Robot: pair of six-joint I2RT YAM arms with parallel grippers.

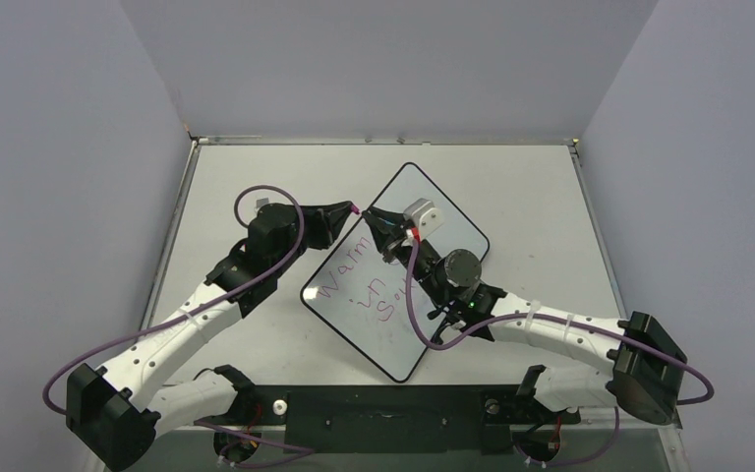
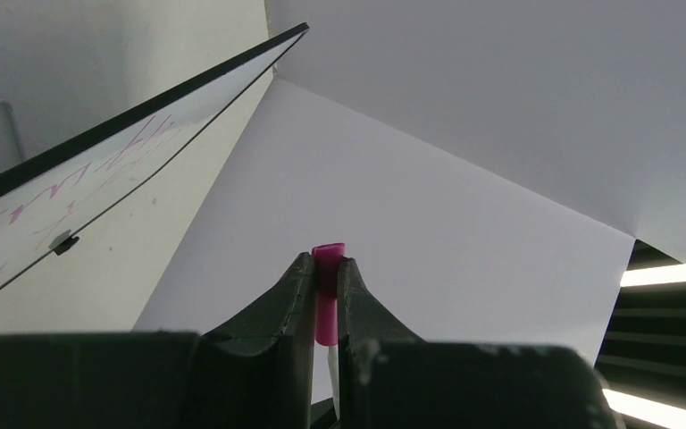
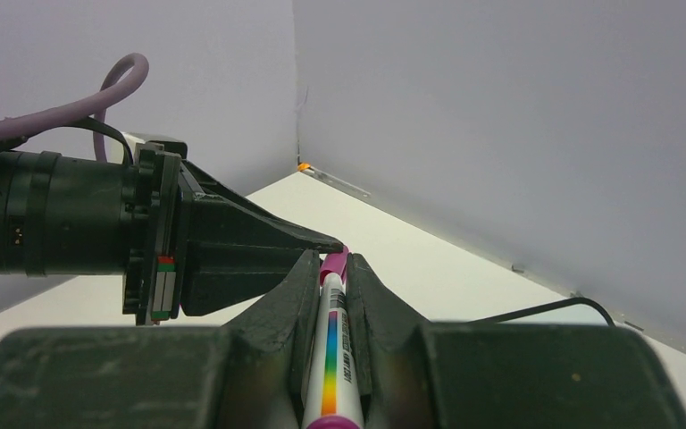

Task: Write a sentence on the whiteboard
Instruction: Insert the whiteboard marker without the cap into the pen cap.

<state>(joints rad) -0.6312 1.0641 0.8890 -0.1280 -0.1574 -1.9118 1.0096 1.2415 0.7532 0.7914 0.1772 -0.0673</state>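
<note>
The whiteboard (image 1: pixel 457 234) lies turned like a diamond in the middle of the table, and its black-rimmed edge (image 2: pixel 98 170) also crosses the left wrist view. The sentence (image 1: pixel 366 288) runs in three pink lines on it. Above the board's far-left edge the two grippers meet tip to tip. My right gripper (image 1: pixel 374 220) (image 3: pixel 332 261) is shut on a white marker (image 3: pixel 330 357) with a rainbow stripe. My left gripper (image 1: pixel 352 209) (image 2: pixel 326 261) is shut on the marker's pink cap (image 2: pixel 328 286), which sits on the marker's end (image 3: pixel 334 265).
Grey walls enclose the off-white table (image 1: pixel 256 167) at the back and on both sides. Purple cables (image 1: pixel 256 192) loop over both arms. The right arm's wrist (image 1: pixel 457 270) hangs over the board's right half. The arm bases (image 1: pixel 383 413) stand at the near edge.
</note>
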